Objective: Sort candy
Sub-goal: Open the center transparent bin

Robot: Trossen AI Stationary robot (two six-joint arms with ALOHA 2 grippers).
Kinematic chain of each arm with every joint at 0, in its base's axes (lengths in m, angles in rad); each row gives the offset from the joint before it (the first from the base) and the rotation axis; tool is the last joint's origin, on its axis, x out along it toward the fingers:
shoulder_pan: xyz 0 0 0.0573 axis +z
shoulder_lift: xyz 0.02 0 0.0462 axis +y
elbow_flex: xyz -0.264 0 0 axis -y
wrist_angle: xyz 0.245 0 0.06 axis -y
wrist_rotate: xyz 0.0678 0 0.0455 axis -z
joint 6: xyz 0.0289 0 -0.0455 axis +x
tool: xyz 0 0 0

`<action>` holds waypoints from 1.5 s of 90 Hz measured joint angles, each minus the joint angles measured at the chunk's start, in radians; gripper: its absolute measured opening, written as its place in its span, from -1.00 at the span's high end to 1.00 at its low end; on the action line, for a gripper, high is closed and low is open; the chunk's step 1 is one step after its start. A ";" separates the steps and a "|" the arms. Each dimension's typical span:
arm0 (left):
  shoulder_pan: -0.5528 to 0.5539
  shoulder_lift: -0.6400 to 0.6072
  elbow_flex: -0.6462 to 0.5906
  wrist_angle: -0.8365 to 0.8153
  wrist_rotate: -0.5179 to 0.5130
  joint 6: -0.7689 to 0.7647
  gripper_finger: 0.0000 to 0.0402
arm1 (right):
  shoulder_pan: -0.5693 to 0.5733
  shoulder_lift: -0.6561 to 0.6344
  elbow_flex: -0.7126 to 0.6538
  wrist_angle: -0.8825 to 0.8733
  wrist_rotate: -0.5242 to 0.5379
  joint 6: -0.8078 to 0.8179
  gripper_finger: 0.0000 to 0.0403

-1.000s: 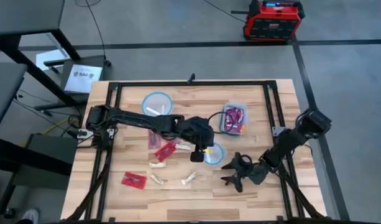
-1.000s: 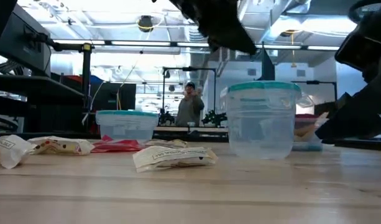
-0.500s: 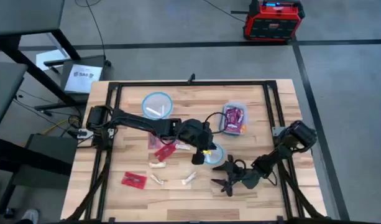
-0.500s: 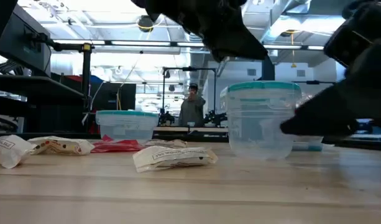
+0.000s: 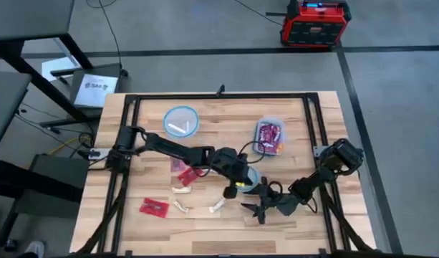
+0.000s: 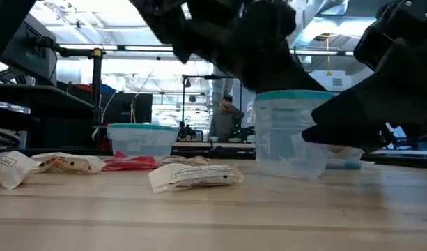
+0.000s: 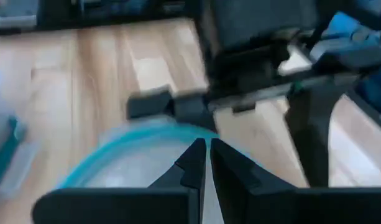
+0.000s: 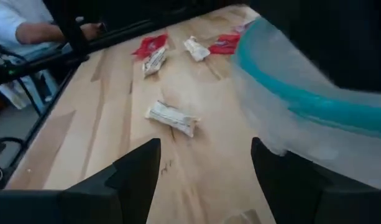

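On the worktop (image 5: 291,229), a cream candy stick (image 5: 216,206) lies slantwise, one end toward the small round container (image 5: 249,179). Above that container, the left tool (image 5: 237,188) reaches with fingers pressed together, empty. Beside it, the right tool (image 5: 258,209) spreads wide, holding nothing.

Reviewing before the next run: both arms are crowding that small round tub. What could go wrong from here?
1. Arm clash: the left gripper sits shut over the small round tub while the open right gripper sits close beside it; they may collide.
2. Tub knocked: it is light and clear, so either arm could tip or shove it.
3. The cream candy ahead of the right gripper could get pushed instead of grasped.
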 joint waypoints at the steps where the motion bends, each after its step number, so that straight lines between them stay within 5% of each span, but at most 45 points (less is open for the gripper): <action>1: -0.001 0.002 -0.001 -0.001 0.000 -0.001 0.94 | -0.001 0.000 0.000 0.002 0.003 0.000 -0.19; 33: 0.000 0.019 -0.002 0.008 -0.001 -0.016 0.94 | -0.017 0.001 -0.002 0.022 0.015 -0.049 -0.18; 55: 0.003 0.016 -0.006 -0.003 0.014 -0.015 0.94 | 0.003 0.003 0.034 0.149 0.011 -0.400 -0.06; 67: 0.003 0.023 -0.009 -0.013 0.007 -0.021 0.94 | 0.011 0.003 0.048 0.025 0.014 -0.349 -0.01; 113: -0.001 0.100 -0.008 0.040 0.029 -0.028 0.94 | 0.025 0.003 0.050 -0.007 0.012 -0.340 0.03; 135: -0.002 0.111 -0.008 0.045 0.043 -0.030 0.93 | 0.049 0.002 0.087 0.025 0.012 -0.479 0.03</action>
